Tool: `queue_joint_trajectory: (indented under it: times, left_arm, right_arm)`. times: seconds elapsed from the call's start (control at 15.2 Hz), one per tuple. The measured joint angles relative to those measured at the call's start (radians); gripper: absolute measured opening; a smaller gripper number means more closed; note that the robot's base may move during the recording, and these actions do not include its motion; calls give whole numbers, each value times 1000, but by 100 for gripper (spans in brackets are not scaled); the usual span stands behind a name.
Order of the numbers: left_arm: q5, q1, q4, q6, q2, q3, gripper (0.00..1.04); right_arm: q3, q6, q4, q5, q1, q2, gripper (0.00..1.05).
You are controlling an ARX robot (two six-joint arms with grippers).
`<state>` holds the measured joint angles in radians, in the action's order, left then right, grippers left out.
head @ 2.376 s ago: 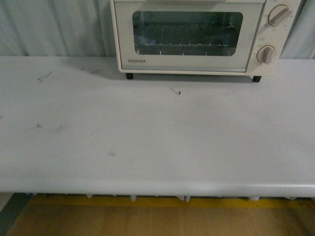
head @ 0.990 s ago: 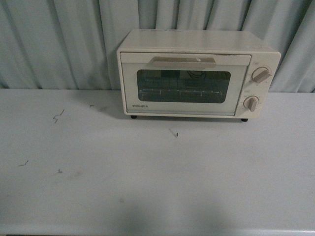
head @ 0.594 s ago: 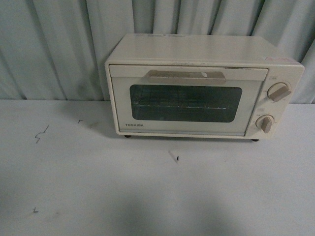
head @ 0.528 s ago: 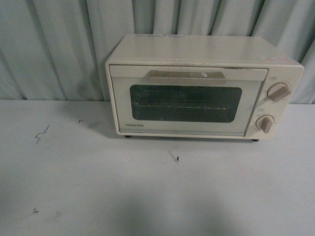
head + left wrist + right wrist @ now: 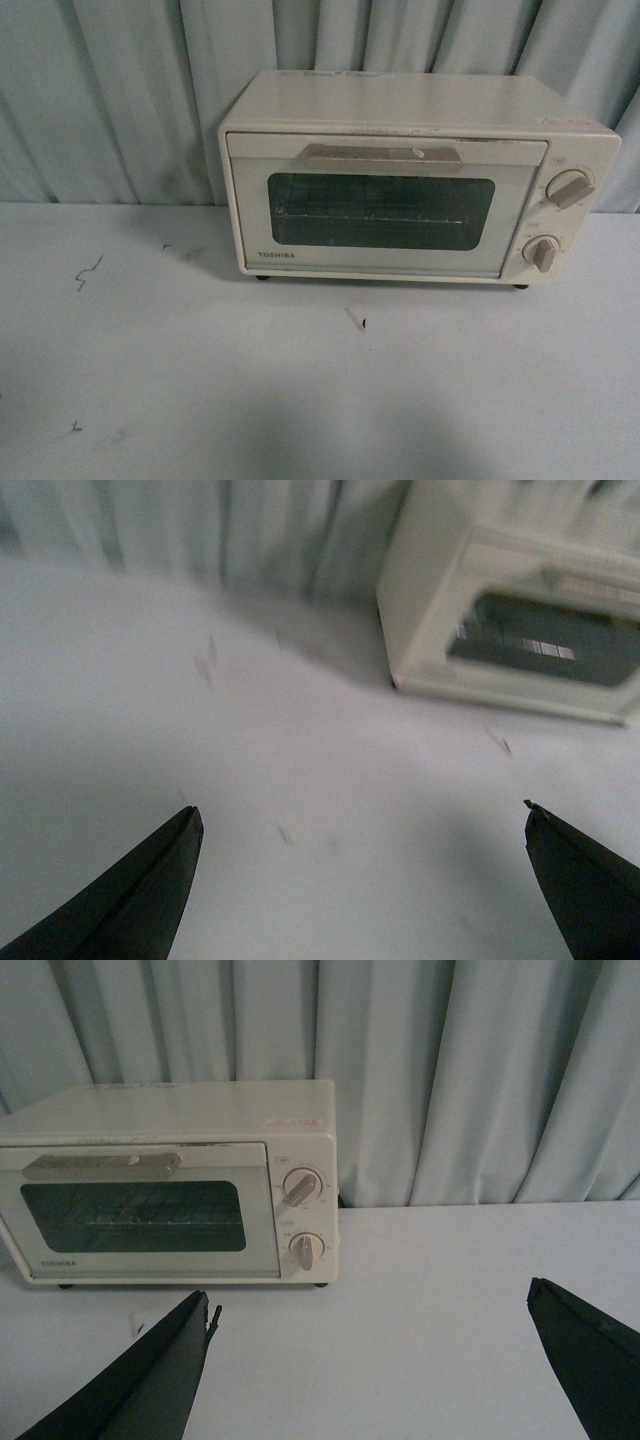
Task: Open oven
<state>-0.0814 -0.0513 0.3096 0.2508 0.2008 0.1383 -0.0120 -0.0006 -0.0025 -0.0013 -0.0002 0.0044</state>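
Observation:
The cream-white oven (image 5: 415, 175) stands at the back of the white table (image 5: 200, 380), its glass door shut, with a flat bar handle (image 5: 383, 157) along the top and two round knobs (image 5: 568, 188) on the right. A wire rack shows through the window. Neither gripper shows in the front view. My left gripper (image 5: 360, 815) is open and empty above the table, well short of the oven (image 5: 520, 600). My right gripper (image 5: 368, 1300) is open and empty, apart from the oven (image 5: 170, 1180).
A grey-green pleated curtain (image 5: 110, 90) hangs right behind the oven and table. A small scrap (image 5: 356, 319) lies on the table in front of the oven. A few dark scuff marks (image 5: 88, 271) are on the table's left part.
The front view has tilted up: the oven, first cut off at the top, now shows whole. In the last half second it barely shifts.

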Motion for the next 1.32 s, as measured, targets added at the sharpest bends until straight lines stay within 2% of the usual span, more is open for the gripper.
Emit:
queue_joint_trajectory:
  times: [0.07, 0.2, 0.26, 0.33, 0.46, 0.59, 0.79, 0.92, 1.32]
  left_arm:
    - [16, -42, 35, 70, 47, 22, 98]
    - [79, -211, 45, 317, 158, 25, 98]
    - [184, -417, -106, 621, 310, 5, 98]
    - [238, -552, -286, 873, 508, 5, 98]
    - [251, -631, -493, 1066, 743, 14, 98]
    - [258, -668, -713, 1218, 1006, 63, 98]
    - [261, -680, -914, 1319, 1298, 159, 98]
    - [256, -679, -986, 1345, 1424, 224, 98]
    - [243, -599, -1100, 1389, 1695, 398, 98]
  right_arm:
    - [0, 0, -2, 1, 0, 0, 98]
    - [0, 0, -2, 1, 0, 0, 98]
    - [0, 0, -2, 1, 0, 0, 98]
    - [0, 0, -2, 1, 0, 0, 98]
    - [0, 0, -2, 1, 0, 0, 98]
    - [0, 0, -2, 1, 0, 0, 98]
    - [0, 0, -2, 1, 0, 0, 98]
    - [0, 0, -2, 1, 0, 0, 98]
    - [0, 0, -2, 1, 0, 0, 98]
